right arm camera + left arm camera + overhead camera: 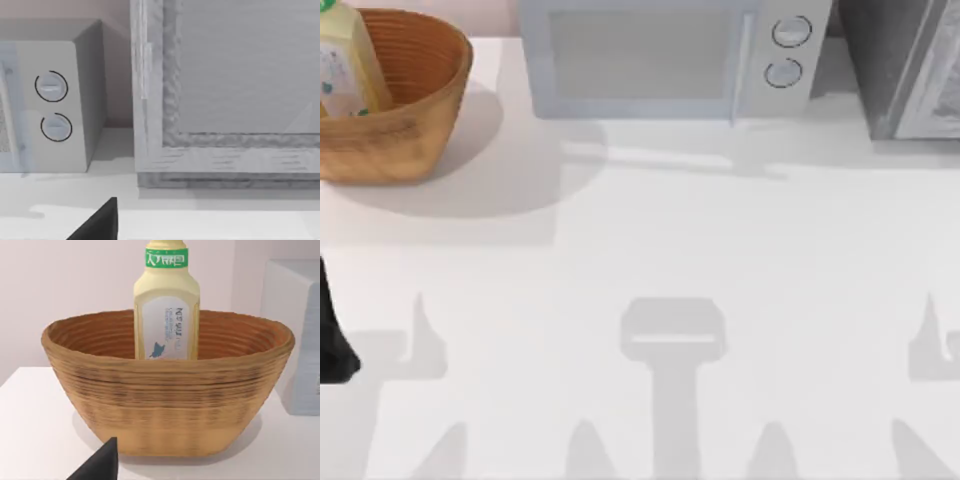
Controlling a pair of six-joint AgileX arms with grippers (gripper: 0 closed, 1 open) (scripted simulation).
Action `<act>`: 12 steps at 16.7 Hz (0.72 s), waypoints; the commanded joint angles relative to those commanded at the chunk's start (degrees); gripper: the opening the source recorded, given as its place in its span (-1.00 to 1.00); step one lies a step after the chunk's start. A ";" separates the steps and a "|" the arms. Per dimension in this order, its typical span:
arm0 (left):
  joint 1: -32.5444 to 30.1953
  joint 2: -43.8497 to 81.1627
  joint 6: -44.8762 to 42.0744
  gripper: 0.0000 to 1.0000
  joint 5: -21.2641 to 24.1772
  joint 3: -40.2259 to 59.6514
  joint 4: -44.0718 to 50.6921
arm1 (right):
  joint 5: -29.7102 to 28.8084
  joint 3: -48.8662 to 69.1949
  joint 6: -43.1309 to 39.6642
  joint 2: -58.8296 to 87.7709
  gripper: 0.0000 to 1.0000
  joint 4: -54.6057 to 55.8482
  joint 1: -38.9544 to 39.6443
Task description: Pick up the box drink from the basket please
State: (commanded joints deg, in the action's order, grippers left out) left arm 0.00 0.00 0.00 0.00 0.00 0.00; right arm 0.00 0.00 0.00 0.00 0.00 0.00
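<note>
The basket is a round woven orange-brown bowl standing at the table's far left corner. The box drink stands upright inside it, pale yellow with a green band near its top. In the left wrist view the box drink rises above the rim of the basket, straight ahead and some way off. A dark part of my left gripper shows at that view's edge, apart from the basket. My left arm sits at the table's left edge, well in front of the basket. A dark part of my right gripper faces the back right corner.
A white microwave with two round knobs stands at the back middle, right of the basket. A grey framed cabinet stands at the back right. The white table stretches in front of them.
</note>
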 joint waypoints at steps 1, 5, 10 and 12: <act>0.00 0.00 0.00 1.00 0.00 0.00 0.00 | 0.00 0.00 0.00 0.00 1.00 0.00 0.00; 0.02 3.45 0.17 1.00 -0.05 0.89 -2.05 | 0.00 0.00 0.00 0.00 1.00 0.00 0.00; 0.15 18.64 0.05 1.00 0.09 6.85 -12.88 | 0.00 0.00 0.00 0.00 1.00 0.00 0.00; 0.27 27.15 -0.14 1.00 0.33 10.47 -19.05 | 0.00 0.00 0.00 0.00 1.00 0.00 0.00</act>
State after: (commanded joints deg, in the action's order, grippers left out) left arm 0.27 27.15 -0.14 0.33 10.47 -19.05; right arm 0.00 0.00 0.00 0.00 0.00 0.00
